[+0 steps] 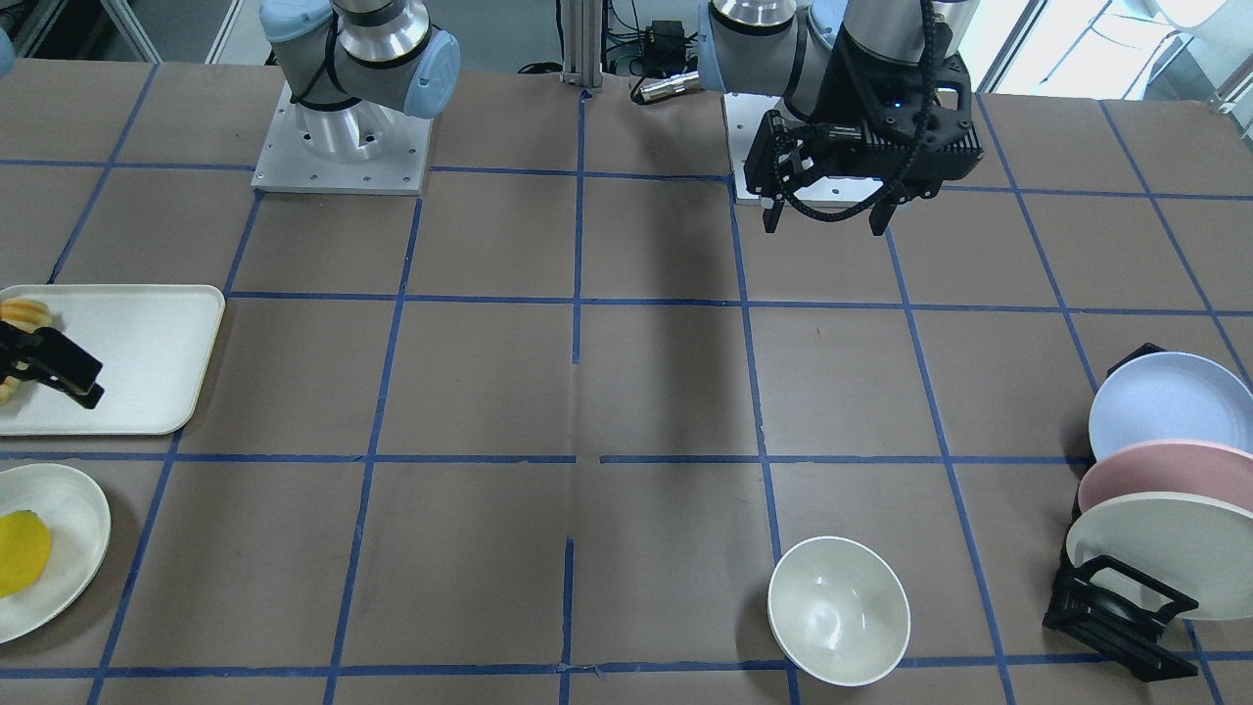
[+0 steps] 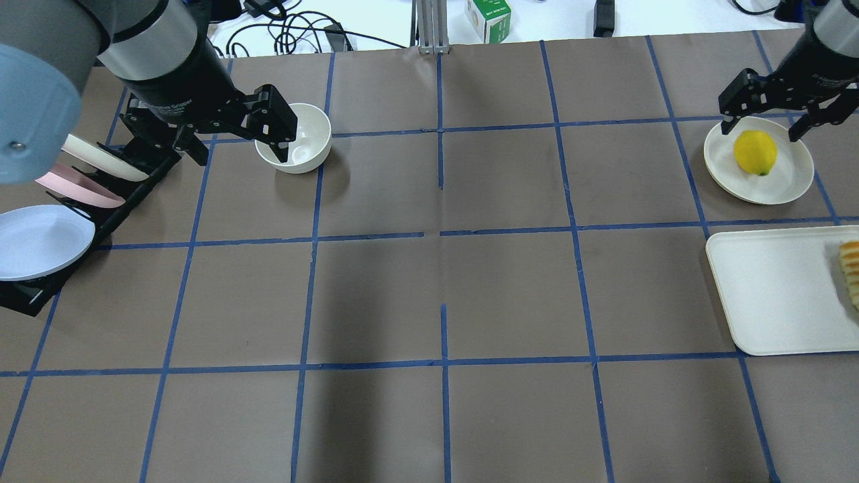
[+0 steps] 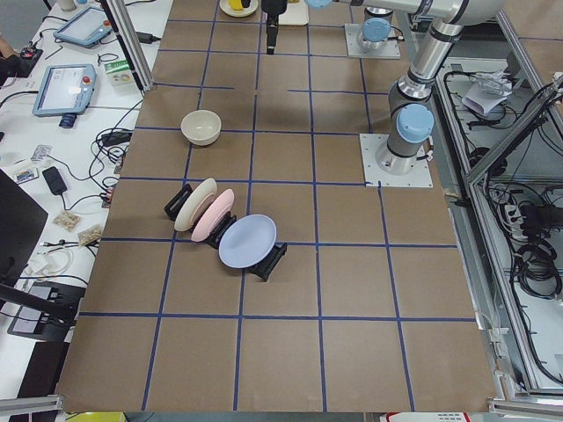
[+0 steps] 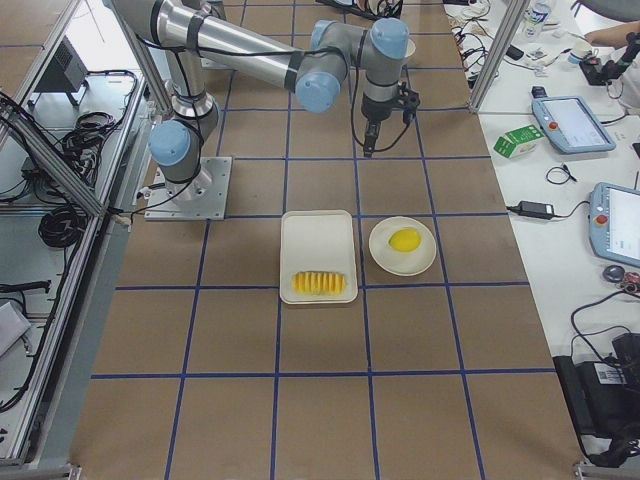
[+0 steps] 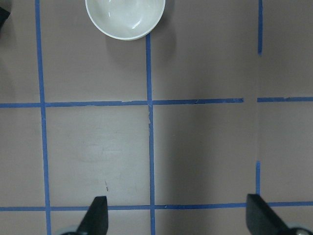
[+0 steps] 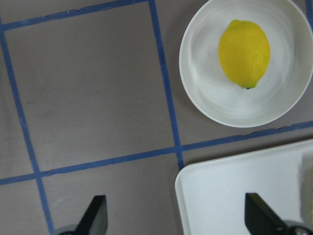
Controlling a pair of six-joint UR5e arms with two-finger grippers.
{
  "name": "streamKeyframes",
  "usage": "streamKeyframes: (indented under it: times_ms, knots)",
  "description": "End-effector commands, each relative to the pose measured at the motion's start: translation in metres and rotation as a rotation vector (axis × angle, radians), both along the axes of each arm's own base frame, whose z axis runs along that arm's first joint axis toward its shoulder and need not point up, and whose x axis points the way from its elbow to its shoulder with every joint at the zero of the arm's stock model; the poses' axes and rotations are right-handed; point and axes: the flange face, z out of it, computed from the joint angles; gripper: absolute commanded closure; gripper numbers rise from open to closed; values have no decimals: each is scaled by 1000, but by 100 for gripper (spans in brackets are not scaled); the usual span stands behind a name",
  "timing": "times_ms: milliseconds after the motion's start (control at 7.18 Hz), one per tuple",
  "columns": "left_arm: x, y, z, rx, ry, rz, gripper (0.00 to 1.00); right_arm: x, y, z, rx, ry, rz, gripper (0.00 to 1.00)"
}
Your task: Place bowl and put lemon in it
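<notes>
The off-white bowl (image 1: 839,609) stands upright and empty on the brown table, also in the overhead view (image 2: 295,137) and at the top of the left wrist view (image 5: 125,17). My left gripper (image 1: 827,223) hangs open and empty above the table, apart from the bowl; its fingertips (image 5: 98,208) frame bare table. The yellow lemon (image 2: 755,152) lies on a flat off-white plate (image 2: 721,168), also in the right wrist view (image 6: 244,53). My right gripper (image 2: 762,129) is open and empty, high above the table near the lemon's plate.
A black rack (image 1: 1116,617) holds a blue plate (image 1: 1165,401), a pink one and an off-white one beside the bowl. A white rectangular tray (image 2: 772,295) with ridged sliced food (image 2: 851,268) lies next to the lemon's plate. Blue tape lines grid the table.
</notes>
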Motion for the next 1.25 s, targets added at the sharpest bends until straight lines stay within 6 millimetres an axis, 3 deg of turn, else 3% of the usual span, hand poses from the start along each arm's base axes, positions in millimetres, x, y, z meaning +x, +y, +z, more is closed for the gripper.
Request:
streamKeyframes:
  times_ms: [0,139,418,557,835,1114]
  knots:
    - [35,-40,-10,14,21,71,0,-57,-18,-37,-32,20,44,0]
    - [47,-67,-25,40,41,92,0,-71,-29,-60,-35,27,56,0]
    - [60,-141,-89,7,28,56,0,-81,-47,-99,-50,38,62,0]
    - [76,-164,-121,8,22,54,0,-85,-54,-122,-48,36,60,0]
    - [94,-186,-198,59,23,23,0,-93,-59,-137,-42,86,63,0]
    - [130,-216,-232,-32,15,16,0,-94,-61,-154,-19,77,65,0]
